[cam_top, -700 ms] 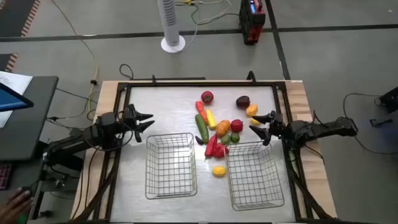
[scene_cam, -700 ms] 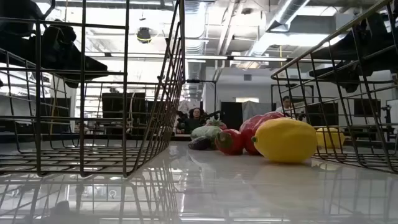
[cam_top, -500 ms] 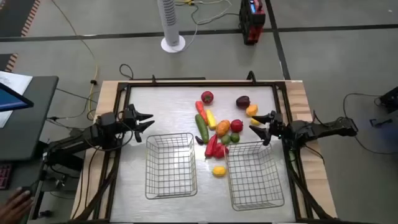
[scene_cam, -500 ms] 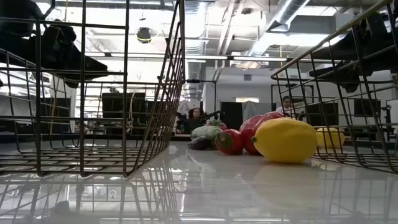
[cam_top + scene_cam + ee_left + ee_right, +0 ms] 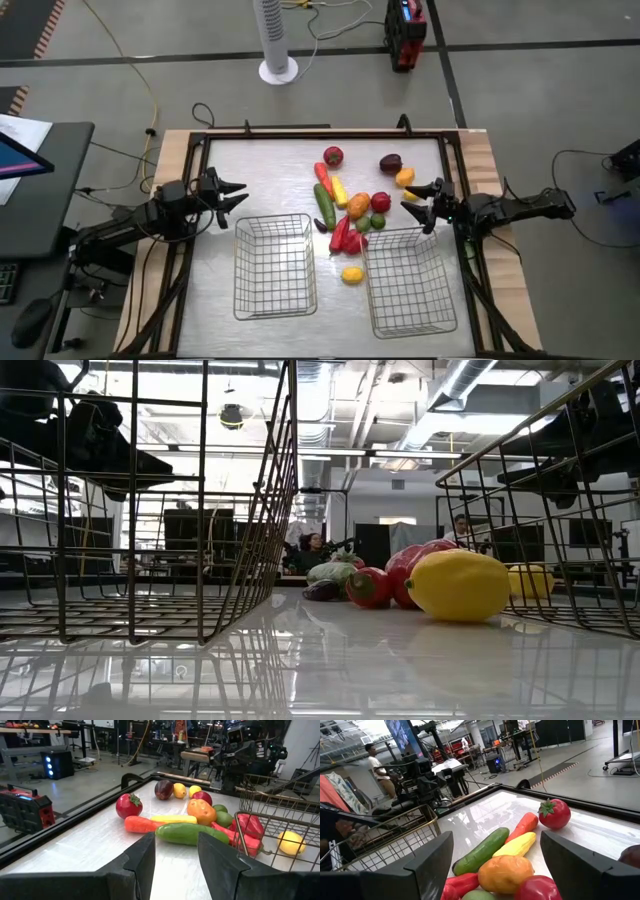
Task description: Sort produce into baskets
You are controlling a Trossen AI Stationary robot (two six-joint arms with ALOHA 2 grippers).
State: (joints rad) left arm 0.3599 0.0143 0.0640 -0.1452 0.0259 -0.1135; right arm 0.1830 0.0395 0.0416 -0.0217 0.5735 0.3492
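I can read no brand, label or writing on anything here. My left gripper [image 5: 233, 193] hangs over the table's [image 5: 280, 165] left edge with its fingers [image 5: 142, 860] apart and nothing between them. My right gripper [image 5: 418, 201] sits near the right edge, fingers [image 5: 432, 857] spread wide, also empty.

The produce [image 5: 348, 205] lies heaped in the middle of the table toward the far edge: tomato [image 5: 333, 156], carrot [image 5: 322, 174], cucumber [image 5: 326, 205], a maroon piece [image 5: 390, 163]. A lemon [image 5: 352, 274] lies between the two baskets. The left basket [image 5: 274, 266] and right basket [image 5: 409, 280] stand along the near edge, with no produce inside.

Since the earlier frames, neither arm nor any produce has moved; only a hand at the high view's lower left corner has gone.
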